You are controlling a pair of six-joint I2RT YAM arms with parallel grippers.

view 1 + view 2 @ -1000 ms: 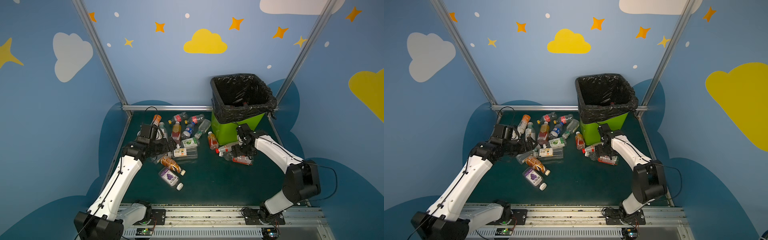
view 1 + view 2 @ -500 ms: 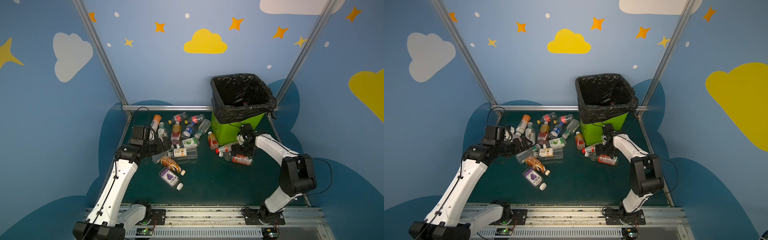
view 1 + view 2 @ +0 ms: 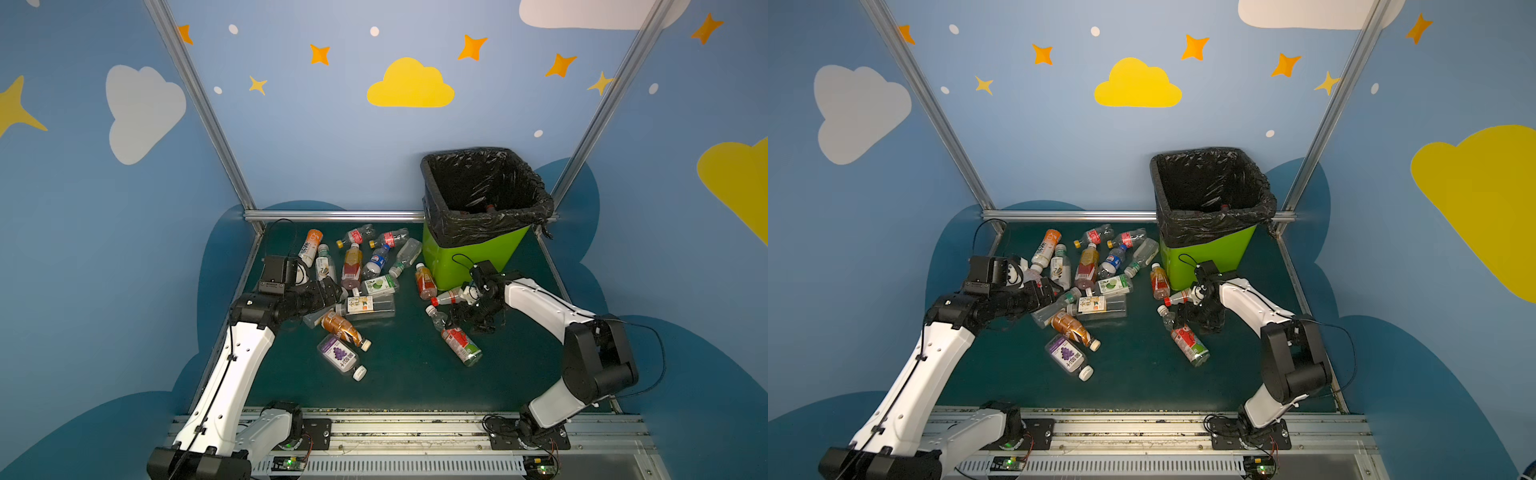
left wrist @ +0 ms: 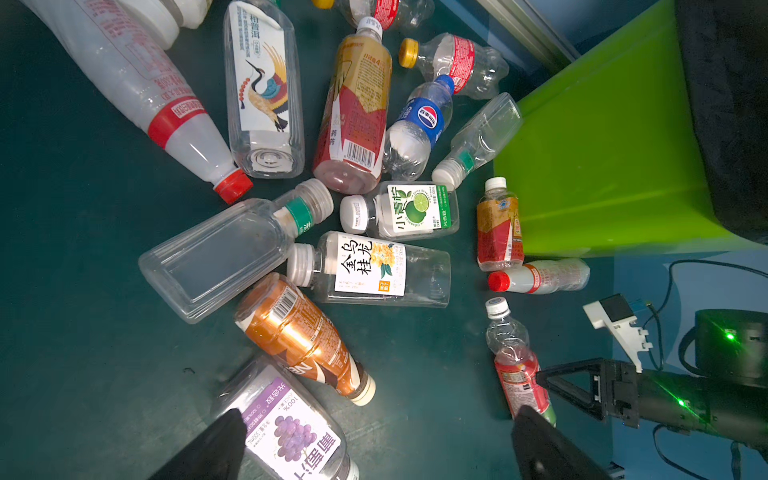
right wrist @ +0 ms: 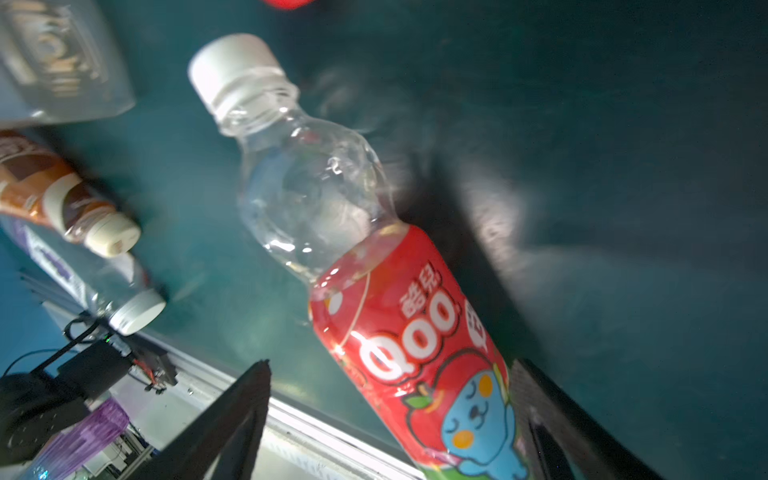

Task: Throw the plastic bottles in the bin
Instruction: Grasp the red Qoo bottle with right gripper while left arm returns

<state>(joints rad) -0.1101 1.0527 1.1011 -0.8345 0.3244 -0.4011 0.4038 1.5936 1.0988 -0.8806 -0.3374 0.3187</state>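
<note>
Looks like a robot lab test booth, not anyone's home. Blue panels (image 3: 332, 145) printed with cartoon clouds and stars hang on aluminium frame posts (image 3: 201, 104). There's a dark green mat (image 3: 415, 382) for a floor, and at 6 o'clock two arm bases (image 3: 282, 428) are bolted to a metal rail (image 3: 415, 436) beside bare circuit boards (image 3: 291, 462).

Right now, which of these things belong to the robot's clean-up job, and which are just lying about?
Part of the job:
- plastic bottles scattered on the mat
- red-label bottle, straddled by the open right gripper
- green bin

Just there:
- metal frame rail
- yellow cloud painted on the wall
</note>
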